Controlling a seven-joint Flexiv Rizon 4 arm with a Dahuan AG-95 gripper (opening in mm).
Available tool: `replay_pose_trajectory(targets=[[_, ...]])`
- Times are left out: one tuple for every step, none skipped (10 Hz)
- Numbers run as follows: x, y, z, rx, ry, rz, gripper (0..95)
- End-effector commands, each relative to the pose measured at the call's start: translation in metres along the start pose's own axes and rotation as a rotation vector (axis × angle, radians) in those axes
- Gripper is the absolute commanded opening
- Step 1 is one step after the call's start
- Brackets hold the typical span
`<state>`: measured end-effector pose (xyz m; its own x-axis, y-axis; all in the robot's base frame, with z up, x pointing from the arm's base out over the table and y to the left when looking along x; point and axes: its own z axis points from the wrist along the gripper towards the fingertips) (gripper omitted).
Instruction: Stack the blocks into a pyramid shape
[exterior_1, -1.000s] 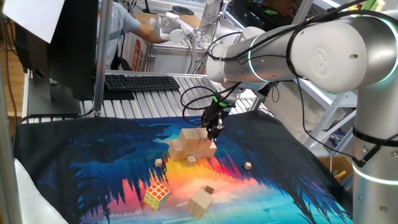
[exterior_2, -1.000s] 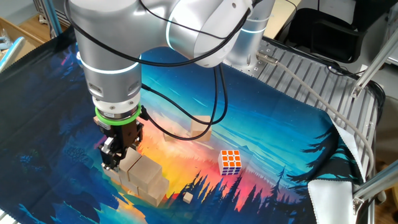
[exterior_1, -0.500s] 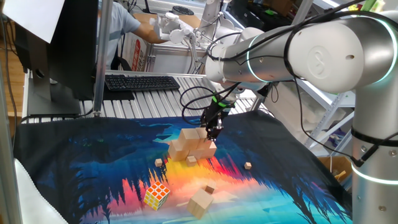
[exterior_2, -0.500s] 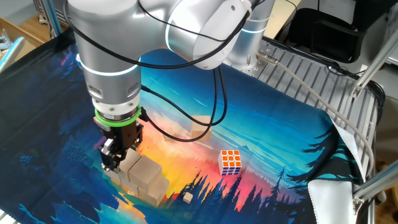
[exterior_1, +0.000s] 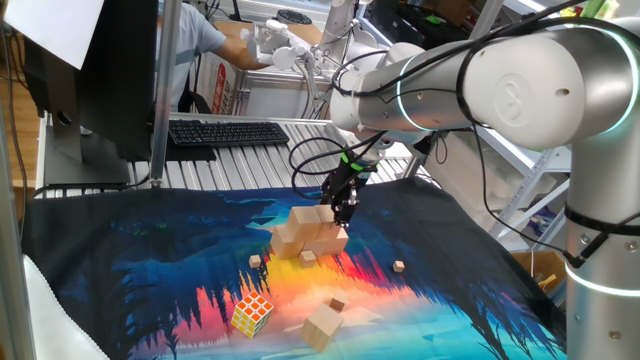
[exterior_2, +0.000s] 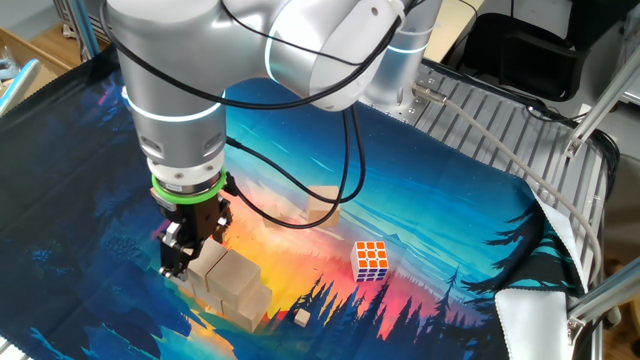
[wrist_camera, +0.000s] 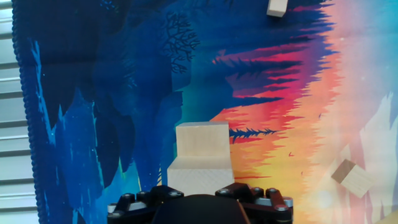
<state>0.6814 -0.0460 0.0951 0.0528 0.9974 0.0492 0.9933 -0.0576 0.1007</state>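
Note:
Several pale wooden blocks (exterior_1: 312, 237) are packed in a small pile in the middle of the cloth, with two blocks on top of a lower row; the pile also shows in the other fixed view (exterior_2: 236, 284). My gripper (exterior_1: 344, 211) hangs at the pile's end, right against it, seen in the other fixed view (exterior_2: 178, 262) too. Its jaws look closed together with nothing between them. In the hand view two blocks (wrist_camera: 201, 144) lie just ahead of the hand. One more block (exterior_1: 322, 326) lies loose at the front, apart from the pile.
A multicoloured puzzle cube (exterior_1: 251, 313) sits front left, also in the other fixed view (exterior_2: 371, 260). Tiny wooden cubes (exterior_1: 399, 266) are scattered round the pile. A keyboard (exterior_1: 225, 132) lies beyond the cloth's far edge. Robot cables hang over the pile.
My gripper has stayed at the pile's end. The blocks have not moved.

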Motion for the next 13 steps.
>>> replay_pose_trajectory(targets=[[0.000, 0.000, 0.000, 0.000, 0.001, -0.002, 76.0], [0.000, 0.000, 0.000, -0.001, 0.002, -0.001, 76.0], [0.000, 0.000, 0.000, -0.001, 0.002, -0.001, 76.0], [0.001, 0.002, -0.002, 0.000, 0.001, 0.003, 95.0], [0.002, 0.003, -0.003, 0.001, 0.001, 0.010, 95.0], [0.003, 0.005, -0.005, 0.002, 0.001, 0.012, 95.0], [0.003, 0.006, -0.006, 0.002, 0.001, 0.011, 95.0], [0.003, 0.007, -0.007, 0.004, 0.000, 0.012, 95.0], [0.002, 0.007, -0.009, 0.006, 0.001, 0.006, 95.0], [0.001, 0.007, -0.013, 0.008, 0.006, -0.001, 95.0], [0.002, 0.008, -0.016, 0.015, 0.007, -0.001, 95.0], [0.003, 0.008, -0.019, 0.019, 0.005, 0.000, 95.0], [0.004, 0.007, -0.023, 0.022, 0.007, -0.007, 95.0]])
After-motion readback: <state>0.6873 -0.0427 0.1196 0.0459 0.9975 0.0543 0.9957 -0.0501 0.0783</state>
